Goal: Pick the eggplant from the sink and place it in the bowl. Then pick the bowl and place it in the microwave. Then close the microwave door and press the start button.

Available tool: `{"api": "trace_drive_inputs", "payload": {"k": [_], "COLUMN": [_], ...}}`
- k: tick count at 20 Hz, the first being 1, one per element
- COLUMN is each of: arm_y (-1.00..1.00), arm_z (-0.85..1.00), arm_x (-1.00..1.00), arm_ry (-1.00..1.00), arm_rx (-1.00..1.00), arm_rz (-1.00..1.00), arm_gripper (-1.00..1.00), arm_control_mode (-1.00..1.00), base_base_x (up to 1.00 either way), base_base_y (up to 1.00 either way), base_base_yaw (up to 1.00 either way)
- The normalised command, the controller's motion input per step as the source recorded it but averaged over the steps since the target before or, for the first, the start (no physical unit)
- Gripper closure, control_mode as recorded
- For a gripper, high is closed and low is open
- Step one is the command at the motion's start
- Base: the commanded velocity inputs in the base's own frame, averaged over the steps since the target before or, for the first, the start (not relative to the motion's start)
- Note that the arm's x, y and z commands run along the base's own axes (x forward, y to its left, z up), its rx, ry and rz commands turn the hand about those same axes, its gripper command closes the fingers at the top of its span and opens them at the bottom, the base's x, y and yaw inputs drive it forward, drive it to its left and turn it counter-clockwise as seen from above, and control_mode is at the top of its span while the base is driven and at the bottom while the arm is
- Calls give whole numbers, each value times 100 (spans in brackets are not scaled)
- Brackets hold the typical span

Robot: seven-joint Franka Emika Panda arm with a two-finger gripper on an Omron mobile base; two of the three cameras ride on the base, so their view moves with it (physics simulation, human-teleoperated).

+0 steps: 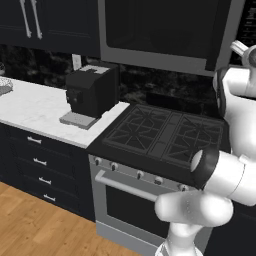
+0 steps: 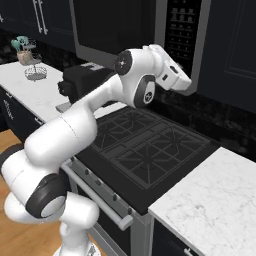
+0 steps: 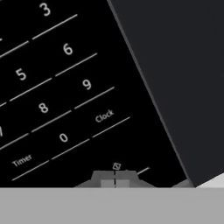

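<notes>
The microwave hangs above the stove, and its dark microwave door lies flush against the front. Down the right side runs the black strip of buttons. My gripper reaches up to the lower end of that strip. In the hand view the keypad with white digits, "Clock" and "Timer" is very near, and my gripper is shut, its tips together right at the panel with nothing between them. The eggplant, the bowl and the sink are out of view.
Below the microwave sits a black gas stove with an oven handle. A black coffee machine stands on the white marble counter to the left. A wire basket is further left; more counter lies right.
</notes>
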Motion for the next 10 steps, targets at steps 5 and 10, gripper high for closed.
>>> {"api": "trace_drive_inputs", "payload": {"k": [5, 10], "arm_y": [-21, -26], "arm_z": [-27, -34], "arm_x": [100, 93], "arm_ry": [1, 0], "arm_rx": [9, 9], "arm_rz": [30, 40], "arm_gripper": [100, 100], "arm_control_mode": [-100, -100], "base_base_x": [0, 0], "base_base_y": [0, 0], "base_base_yaw": [0, 0]}}
